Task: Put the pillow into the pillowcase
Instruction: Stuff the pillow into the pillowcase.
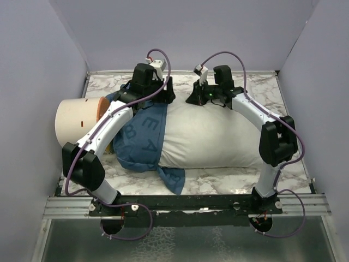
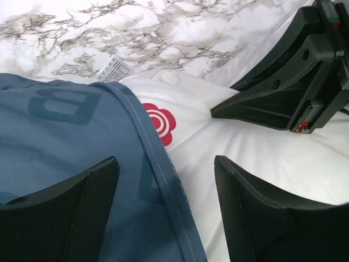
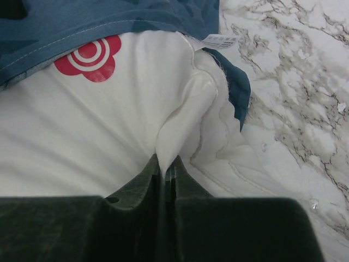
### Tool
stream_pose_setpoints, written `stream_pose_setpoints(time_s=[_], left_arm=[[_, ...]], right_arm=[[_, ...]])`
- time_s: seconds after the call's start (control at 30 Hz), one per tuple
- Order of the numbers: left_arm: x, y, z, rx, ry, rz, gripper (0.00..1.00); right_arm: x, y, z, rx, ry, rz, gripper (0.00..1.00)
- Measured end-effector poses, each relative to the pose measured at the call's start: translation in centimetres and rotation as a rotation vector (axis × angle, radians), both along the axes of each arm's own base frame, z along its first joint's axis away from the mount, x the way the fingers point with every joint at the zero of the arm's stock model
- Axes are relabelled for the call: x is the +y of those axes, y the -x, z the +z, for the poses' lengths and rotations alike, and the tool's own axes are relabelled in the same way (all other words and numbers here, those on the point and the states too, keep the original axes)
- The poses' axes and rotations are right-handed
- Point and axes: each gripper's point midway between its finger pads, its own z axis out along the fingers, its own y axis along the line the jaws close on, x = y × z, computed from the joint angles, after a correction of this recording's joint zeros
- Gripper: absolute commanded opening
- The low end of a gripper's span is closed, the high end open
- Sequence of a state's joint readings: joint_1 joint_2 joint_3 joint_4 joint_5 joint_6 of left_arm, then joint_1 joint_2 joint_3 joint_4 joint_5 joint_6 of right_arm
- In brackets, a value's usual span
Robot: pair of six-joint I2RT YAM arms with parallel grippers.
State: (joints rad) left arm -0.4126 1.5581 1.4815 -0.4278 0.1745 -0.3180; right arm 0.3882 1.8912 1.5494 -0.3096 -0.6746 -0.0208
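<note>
The white pillow (image 1: 218,139) lies across the marble table, its left end inside the blue pillowcase (image 1: 143,139). My left gripper (image 2: 164,164) hovers open over the pillowcase's stitched hem (image 2: 163,180), one finger above the blue cloth (image 2: 65,136), the other above bare pillow (image 2: 245,158). A red round logo (image 2: 159,123) shows just past the hem. At the pillow's far edge my right gripper (image 3: 168,166) is shut on a pinched fold of white pillow fabric (image 3: 180,120). The right wrist view also has the logo (image 3: 90,57) and the blue pillowcase edge (image 3: 109,22).
A beige cylinder (image 1: 76,120) lies at the left, against the pillowcase and under my left arm. Grey walls close in the marble table (image 1: 262,87) on three sides. A metal rail (image 1: 185,204) runs along the near edge. A white care label (image 3: 218,39) sticks out at the pillow's corner.
</note>
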Motion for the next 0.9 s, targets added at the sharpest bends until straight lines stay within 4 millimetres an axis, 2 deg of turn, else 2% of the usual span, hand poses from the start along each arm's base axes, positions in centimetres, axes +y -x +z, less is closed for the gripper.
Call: stream_pose_setpoints(time_s=[0.03,0.13,0.23,0.27,0.33,0.4,0.53,0.67,0.77,0.87,0.9], left_arm=[[-0.3,0.1,-0.2,-0.001,-0.023,0.001,0.70],[-1.0,0.1,-1.3,0.002,-0.109,0.012,0.56],[-0.8,-0.3,-2.4,0.009,-0.198,0.032,0.47],[-0.7,-0.6,-2.6,0.010,-0.225,0.040,0.39],[-0.2,-1.2,-3.1,0.018,-0.276,0.058,0.16],[0.0,-1.8,-3.5,0.024,-0.312,0.070,0.02],[-0.1,-2.2,-3.8,0.036,-0.360,0.066,0.00],[-1.1,-2.6,-2.4,0.027,-0.364,0.047,0.00],[-2.9,-2.8,0.0,0.003,-0.297,-0.001,0.00],[-5.2,-3.3,3.4,-0.043,-0.186,-0.053,0.00],[-6.1,-3.4,4.9,-0.060,-0.138,-0.074,0.00]], right_arm=[[0.0,0.0,-0.1,-0.004,-0.010,-0.004,0.01],[0.1,0.0,-0.1,-0.018,-0.040,-0.019,0.01],[0.1,0.1,0.2,-0.034,-0.067,-0.031,0.01],[0.1,0.2,0.3,-0.038,-0.074,-0.034,0.01],[0.1,0.2,0.5,-0.044,-0.088,-0.040,0.01],[0.1,0.2,0.7,-0.049,-0.095,-0.044,0.01],[0.1,0.1,0.9,-0.053,-0.101,-0.053,0.01],[0.0,-0.1,1.1,-0.055,-0.104,-0.065,0.01],[-0.1,-0.4,1.7,-0.063,-0.106,-0.087,0.01],[-0.6,-1.7,3.9,-0.084,-0.117,-0.126,0.01],[-1.0,-2.3,5.2,-0.095,-0.125,-0.143,0.01]])
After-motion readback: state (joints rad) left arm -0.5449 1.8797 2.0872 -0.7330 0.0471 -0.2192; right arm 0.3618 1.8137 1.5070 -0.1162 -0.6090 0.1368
